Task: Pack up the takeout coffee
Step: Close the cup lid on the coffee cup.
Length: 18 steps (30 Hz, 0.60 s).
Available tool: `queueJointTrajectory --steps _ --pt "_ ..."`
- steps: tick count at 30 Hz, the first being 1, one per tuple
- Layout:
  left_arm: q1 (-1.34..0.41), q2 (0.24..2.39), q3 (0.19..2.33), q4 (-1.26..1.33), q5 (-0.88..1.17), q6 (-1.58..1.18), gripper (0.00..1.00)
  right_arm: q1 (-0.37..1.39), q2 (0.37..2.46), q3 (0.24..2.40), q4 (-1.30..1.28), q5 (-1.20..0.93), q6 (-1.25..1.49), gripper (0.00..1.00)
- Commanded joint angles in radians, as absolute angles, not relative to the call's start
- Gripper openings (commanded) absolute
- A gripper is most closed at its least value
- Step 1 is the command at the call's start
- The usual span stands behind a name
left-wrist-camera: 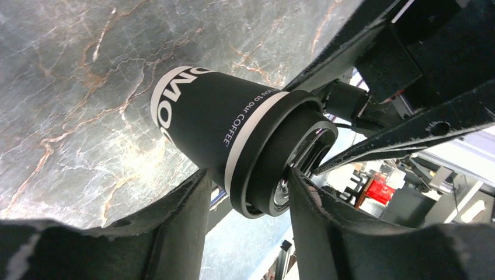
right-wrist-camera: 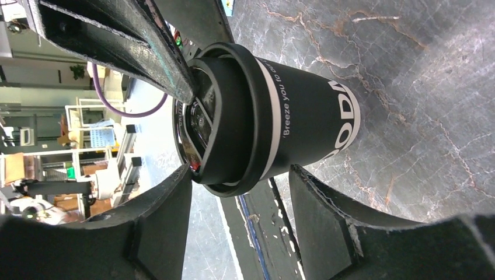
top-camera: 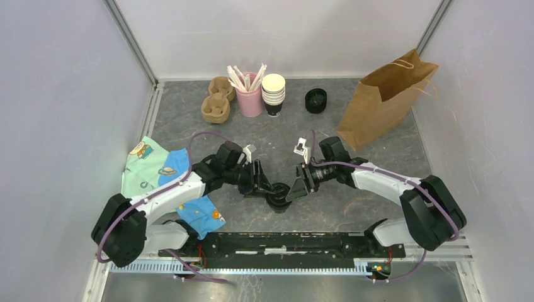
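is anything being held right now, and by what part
Cannot be told. The cup stands on the table, its lid between the jaws of both the left gripper and right gripper, but whether either pinches it isn't clear.

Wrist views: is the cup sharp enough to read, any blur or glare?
Left wrist view: print on the cup is sharp, the fingers dark and soft, a glint on the lid's top. Right wrist view: cup lettering readable, room behind bright and soft. Top view: the cup is just a dark blob.
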<state>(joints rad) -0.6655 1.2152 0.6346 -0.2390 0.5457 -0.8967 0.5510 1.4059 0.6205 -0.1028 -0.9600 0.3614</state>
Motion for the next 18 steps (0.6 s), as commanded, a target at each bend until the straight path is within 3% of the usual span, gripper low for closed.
queueJointTrajectory --steps 1,8,18 --pt "-0.675 1.209 0.706 -0.439 0.431 -0.833 0.60 0.565 1.431 0.623 -0.261 -0.612 0.207 0.64" --pt "-0.675 1.203 0.829 -0.415 0.465 -0.842 0.78 0.564 1.426 0.735 -0.299 -0.716 0.239 0.64" --pt "-0.675 1.253 0.780 -0.425 0.522 -0.847 0.80 0.563 1.365 0.802 -0.339 -0.721 0.273 0.81"
